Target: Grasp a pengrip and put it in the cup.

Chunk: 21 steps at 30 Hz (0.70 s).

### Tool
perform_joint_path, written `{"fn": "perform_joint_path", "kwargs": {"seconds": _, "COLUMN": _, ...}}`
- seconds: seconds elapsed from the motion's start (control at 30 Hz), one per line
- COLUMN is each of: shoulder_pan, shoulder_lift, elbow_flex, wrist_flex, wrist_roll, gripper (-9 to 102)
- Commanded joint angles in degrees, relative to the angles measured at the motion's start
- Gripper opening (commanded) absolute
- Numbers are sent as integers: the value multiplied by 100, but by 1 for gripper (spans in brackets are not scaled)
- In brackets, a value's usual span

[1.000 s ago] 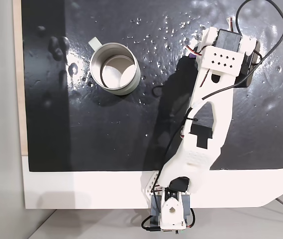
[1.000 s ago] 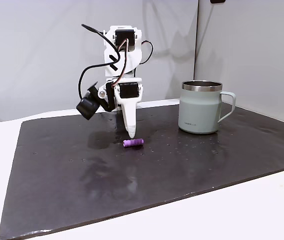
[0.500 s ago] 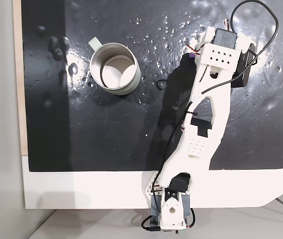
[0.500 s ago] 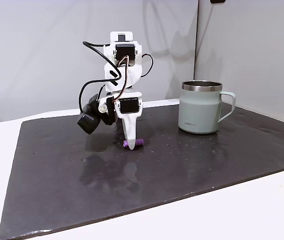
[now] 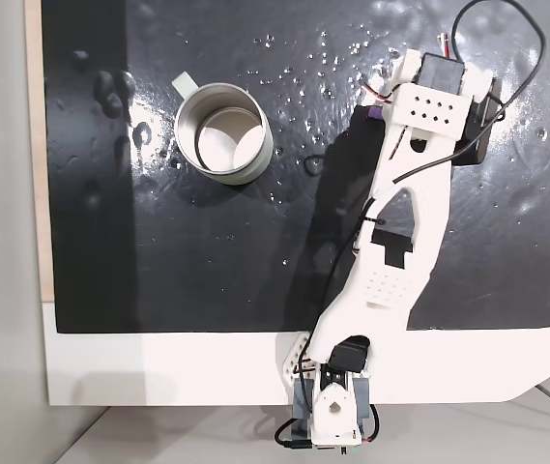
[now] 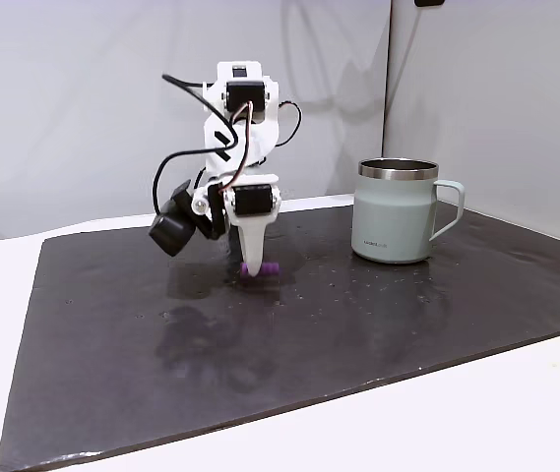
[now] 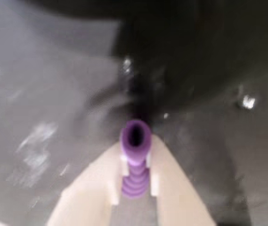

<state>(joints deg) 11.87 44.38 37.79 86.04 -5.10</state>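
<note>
In a fixed view from above, the white arm [image 5: 400, 242] reaches from its base at the bottom edge up across the black mat [image 5: 159, 251] to the upper right. A small patch of the purple pengrip [image 5: 375, 110] peeks out at the left side of the wrist block, mostly covered by the arm. The cup [image 5: 224, 133] stands well apart on the mat's upper left, its mouth open to the camera and its flat handle pointing to the upper left. Silvery water droplets [image 5: 323, 68] are scattered over the mat near the top. The mat lies on a white surface [image 5: 159, 372].

In a fixed view from the side, the tool [image 6: 252, 271] points straight down, with its tips at the pengrip [image 6: 263, 267], which sits just above the dark mat [image 6: 358, 334]. The pale mug [image 6: 396, 211] stands upright to the right, handle turned rightward, clear of the arm. A black camera module [image 6: 169, 232] hangs at the left of the wrist.

In the wrist view, blurred, the two pale fingers [image 7: 96, 183] of the tool [image 7: 134, 186] are pressed against the ribbed sides of the purple pengrip [image 7: 134, 162], pinching it between them. Its open end faces toward the camera, jutting past the fingertips. The dark, wet mat [image 7: 39, 94] lies below.
</note>
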Motion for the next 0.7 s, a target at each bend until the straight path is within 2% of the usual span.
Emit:
{"fn": "perform_joint_path", "kwargs": {"seconds": 0.0, "shoulder_pan": 26, "shoulder_lift": 1292, "elbow_flex": 70, "wrist_flex": 185, "wrist_roll": -53, "gripper": 0}}
{"fn": "perform_joint_path", "kwargs": {"seconds": 0.37, "shoulder_pan": 97, "shoulder_lift": 3806, "elbow_flex": 598, "wrist_flex": 800, "wrist_roll": -185, "gripper": 0}}
{"fn": "perform_joint_path", "kwargs": {"seconds": 0.67, "shoulder_pan": -650, "shoulder_lift": 4315, "elbow_flex": 861, "wrist_flex": 993, "wrist_roll": -193, "gripper": 0}}
